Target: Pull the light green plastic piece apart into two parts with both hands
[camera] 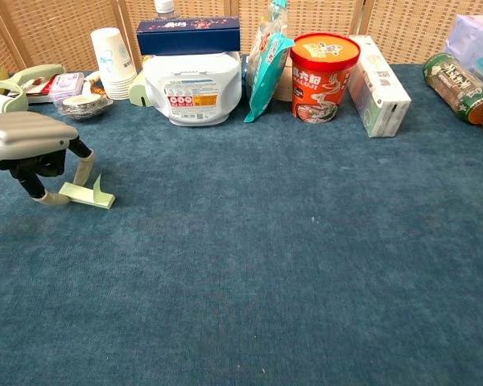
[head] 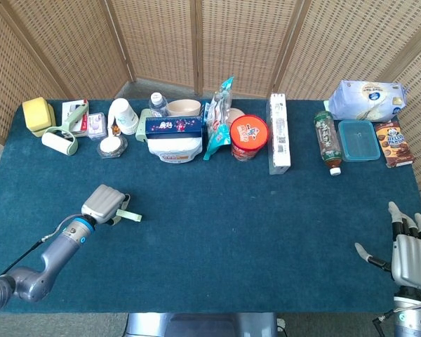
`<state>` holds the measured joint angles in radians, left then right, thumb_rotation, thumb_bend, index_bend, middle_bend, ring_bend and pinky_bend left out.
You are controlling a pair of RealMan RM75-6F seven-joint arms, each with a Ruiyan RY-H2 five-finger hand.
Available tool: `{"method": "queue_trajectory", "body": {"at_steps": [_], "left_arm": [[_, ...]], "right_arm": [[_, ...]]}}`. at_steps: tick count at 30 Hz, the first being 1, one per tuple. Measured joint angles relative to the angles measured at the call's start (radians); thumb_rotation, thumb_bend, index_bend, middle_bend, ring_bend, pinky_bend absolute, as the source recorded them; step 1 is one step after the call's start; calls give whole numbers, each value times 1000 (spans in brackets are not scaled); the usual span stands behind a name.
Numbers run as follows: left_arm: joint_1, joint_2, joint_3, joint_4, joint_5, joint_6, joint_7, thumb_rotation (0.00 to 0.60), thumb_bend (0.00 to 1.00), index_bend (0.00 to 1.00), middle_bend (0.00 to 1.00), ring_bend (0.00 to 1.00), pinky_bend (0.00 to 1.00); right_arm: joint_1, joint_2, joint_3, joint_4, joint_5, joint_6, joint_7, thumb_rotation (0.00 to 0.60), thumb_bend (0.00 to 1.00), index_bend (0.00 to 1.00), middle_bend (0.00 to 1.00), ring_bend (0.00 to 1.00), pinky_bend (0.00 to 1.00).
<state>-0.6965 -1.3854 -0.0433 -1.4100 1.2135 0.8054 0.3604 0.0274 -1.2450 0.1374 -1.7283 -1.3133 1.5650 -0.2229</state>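
Light green plastic piece (camera: 87, 195) under arched left robot hand (head: 105, 204); right robot hand (head: 408, 253) spread.

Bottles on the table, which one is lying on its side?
The brown tea bottle with the white cap, right of the long white box, lies flat. The clear water bottle in the back row stands upright.

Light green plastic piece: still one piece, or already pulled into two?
Still one piece: the light green plastic piece lies whole on the table beneath the left hand; the right hand is far away.

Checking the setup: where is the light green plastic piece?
The light green plastic piece lies on the table's left side, under the left hand, in both views.
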Motion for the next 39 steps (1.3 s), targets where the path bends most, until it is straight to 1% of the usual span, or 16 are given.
{"method": "queue_trajectory", "body": {"at_steps": [6,10,12,17,20,23,25,26,27,30,32,34,37,39], "left_arm": [[-2,22,-3,-21,-1,7,-1,600,344,597,1000,1000,1000],[-2,58,-12,-59,-2,10,-27,600,344,598,1000,1000,1000],[-3,91,-21,-92,-3,9,-54,600,344,599,1000,1000,1000],[-10,194,-48,-173,-3,-4,-119,600,345,603,1000,1000,1000],[-19,249,-63,-217,-3,-21,-163,600,346,603,1000,1000,1000],[-29,288,-73,-252,2,-39,-189,600,347,603,1000,1000,1000],[-35,307,-77,-272,6,-49,-201,600,347,603,1000,1000,1000],[-40,320,-80,-284,10,-57,-207,600,347,603,1000,1000,1000],[-44,329,-81,-291,13,-62,-211,600,347,603,1000,1000,1000],[-59,355,-89,-314,19,-75,-219,600,347,603,1000,1000,1000],[-70,370,-96,-329,20,-85,-225,600,347,603,1000,1000,1000],[-82,382,-101,-339,21,-97,-226,600,347,603,1000,1000,1000],[-101,393,-108,-354,20,-114,-226,600,346,603,1000,1000,1000],[-116,401,-115,-365,16,-130,-228,600,346,603,1000,1000,1000]], "right_arm": [[5,-6,3,7,-2,-11,11,415,8,0,217,179,32],[14,-9,8,10,-3,-27,33,414,9,0,217,179,33],[21,-10,9,9,-6,-40,47,414,9,0,217,179,36],[45,-15,13,9,-25,-77,106,415,9,0,233,192,103],[63,-28,15,16,-48,-94,153,414,11,0,233,193,120],[87,-44,16,22,-76,-123,202,413,38,0,237,193,143],[106,-52,16,23,-96,-143,236,420,114,0,264,205,184],[114,-55,16,22,-104,-151,253,439,171,2,289,219,218],[122,-57,17,21,-112,-160,269,472,224,9,320,239,256],[156,-64,22,16,-143,-189,321,560,293,48,393,296,340],[183,-69,26,14,-166,-209,342,576,305,58,408,306,357],[206,-76,30,11,-181,-226,351,579,307,73,425,315,361],[226,-83,35,4,-195,-241,375,578,307,155,503,376,394],[241,-90,40,4,-203,-246,391,576,307,216,558,427,439]]}}
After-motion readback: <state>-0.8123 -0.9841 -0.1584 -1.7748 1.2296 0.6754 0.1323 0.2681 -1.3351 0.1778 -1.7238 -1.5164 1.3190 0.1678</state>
